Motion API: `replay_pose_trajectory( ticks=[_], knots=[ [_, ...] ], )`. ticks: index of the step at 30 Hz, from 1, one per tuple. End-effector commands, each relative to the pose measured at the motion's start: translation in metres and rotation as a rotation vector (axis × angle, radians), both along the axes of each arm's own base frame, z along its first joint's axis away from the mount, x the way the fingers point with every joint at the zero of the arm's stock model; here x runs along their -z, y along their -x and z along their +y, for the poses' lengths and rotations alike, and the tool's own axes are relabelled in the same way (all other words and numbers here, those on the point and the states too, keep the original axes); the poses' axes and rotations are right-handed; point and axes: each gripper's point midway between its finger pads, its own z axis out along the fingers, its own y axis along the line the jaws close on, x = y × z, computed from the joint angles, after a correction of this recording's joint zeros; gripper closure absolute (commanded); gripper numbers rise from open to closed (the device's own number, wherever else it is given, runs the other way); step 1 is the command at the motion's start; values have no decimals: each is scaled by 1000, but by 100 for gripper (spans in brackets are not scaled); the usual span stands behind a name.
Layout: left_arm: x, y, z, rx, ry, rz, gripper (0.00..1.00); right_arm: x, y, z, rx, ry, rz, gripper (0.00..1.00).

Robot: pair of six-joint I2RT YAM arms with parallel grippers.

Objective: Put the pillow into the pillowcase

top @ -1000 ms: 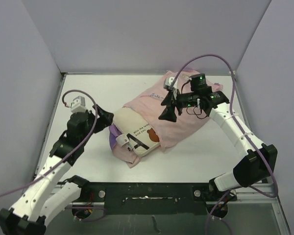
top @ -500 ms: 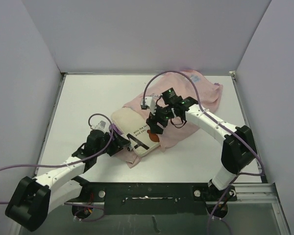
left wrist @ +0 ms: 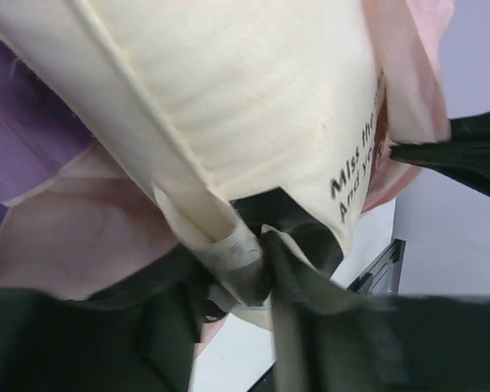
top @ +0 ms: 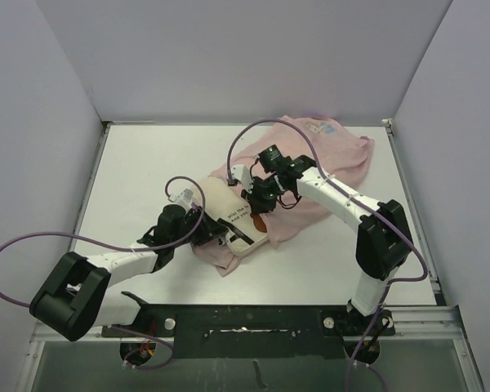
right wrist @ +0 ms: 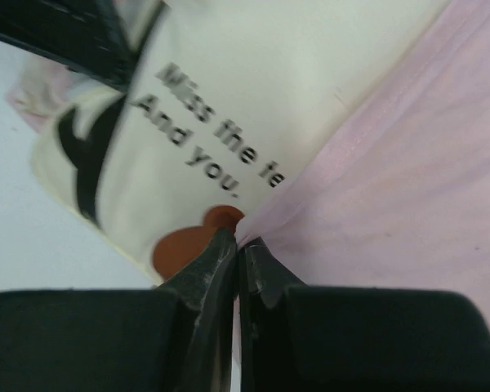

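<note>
The cream pillow [top: 222, 214] lies at mid-table, its far end inside the pink pillowcase [top: 327, 159]. My left gripper [top: 218, 232] is shut on the pillow's near corner, pinching the seam and small tag [left wrist: 243, 249] between its jaws [left wrist: 261, 245]. My right gripper [top: 259, 216] is shut on the pillowcase's open edge [right wrist: 265, 224], right beside the brown bear face [right wrist: 188, 245] and the black text [right wrist: 216, 122]. In the left wrist view the pillow [left wrist: 229, 98] fills the top, with pink pillowcase fabric [left wrist: 90, 237] beneath it.
Purple fabric of the pillowcase [left wrist: 20, 139] shows under the pillow's left side. White table [top: 139, 163] extends to the left and front. Grey walls close in three sides. The right arm's cable [top: 253, 135] loops above the pillowcase.
Both arms came in toward the pillow's near end. The left gripper closed on the pillow's corner. The right gripper dropped from above the pillowcase and closed on its edge.
</note>
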Motion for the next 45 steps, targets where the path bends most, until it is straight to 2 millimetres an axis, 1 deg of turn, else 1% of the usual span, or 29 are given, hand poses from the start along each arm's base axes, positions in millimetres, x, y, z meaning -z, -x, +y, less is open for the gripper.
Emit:
replay_pose_trajectory(
  ticks=[1, 4, 6, 8, 9, 11, 12, 13, 15, 17, 18, 19, 20, 21, 23, 24, 26, 28, 31, 33, 34, 35, 36, 37, 39, 41, 43, 44, 45],
  knots=[
    [-60, -37, -22, 43, 78, -268, 79, -84, 41, 41, -212, -232, 26, 100],
    [-82, -45, -30, 71, 110, -371, 91, -123, 63, 60, -301, -382, 104, 100],
    [-104, -48, -37, 96, 157, -448, 97, -156, 85, 76, -393, -518, 202, 100],
    [-129, -45, -46, 126, 212, -538, 99, -188, 106, 92, -466, -620, 264, 100],
    [-139, -43, -49, 135, 229, -576, 100, -200, 115, 97, -498, -650, 278, 100],
    [-153, -37, -55, 148, 244, -637, 100, -211, 120, 105, -510, -677, 290, 100],
    [-154, -35, -57, 148, 237, -651, 100, -210, 115, 107, -488, -672, 287, 100],
    [-150, -34, -58, 143, 225, -647, 100, -203, 107, 107, -450, -652, 273, 100],
    [-124, -31, -57, 126, 196, -584, 99, -170, 80, 100, -321, -569, 244, 100],
    [-101, -28, -57, 115, 197, -538, 93, -120, 46, 77, -151, -447, 232, 100],
    [-90, -26, -55, 103, 204, -505, 88, -97, 38, 62, -98, -395, 245, 100],
    [-80, -25, -51, 82, 209, -472, 79, -79, 32, 47, -68, -361, 266, 100],
    [-72, -23, -46, 62, 208, -447, 73, -66, 29, 31, -42, -334, 290, 100],
    [-65, -22, -40, 37, 199, -422, 67, -56, 31, 20, -35, -309, 313, 100],
    [-56, -21, -23, -15, 165, -374, 54, -51, 43, 5, -89, -299, 332, 99],
    [-53, -21, -14, -36, 135, -351, 46, -53, 51, 1, -116, -307, 340, 92],
    [-52, -18, 3, -60, 54, -316, 36, -66, 66, -2, -188, -342, 323, 81],
    [-55, -13, 19, -66, -35, -312, 31, -80, 76, -4, -254, -375, 293, 71],
    [-67, -1, 38, -88, -71, -329, 31, -104, 76, -4, -339, -407, 206, 60],
    [-73, 4, 48, -130, -55, -327, 38, -118, 68, -1, -369, -417, 136, 52],
    [-76, 4, 52, -155, -39, -329, 49, -123, 60, 2, -374, -418, 97, 49],
    [-79, 4, 54, -178, -23, -331, 61, -126, 49, 6, -356, -405, 56, 45],
    [-84, 2, 56, -197, -5, -336, 67, -125, 32, 11, -314, -383, 0, 41],
    [-89, -1, 56, -209, 11, -344, 69, -123, 15, 16, -252, -363, -45, 35],
    [-99, -10, 53, -224, 31, -355, 70, -115, -13, 31, -164, -328, -111, 25],
    [-102, -20, 47, -224, 45, -348, 64, -107, -29, 47, -121, -300, -117, 22],
    [-95, -29, 42, -228, 51, -304, 54, -92, -36, 65, -79, -272, -72, 19],
    [-92, -34, 40, -226, 61, -290, 53, -84, -40, 72, -42, -259, -45, 19],
    [-84, -37, 38, -218, 62, -262, 52, -75, -44, 77, 9, -239, -15, 18]
  ],
)
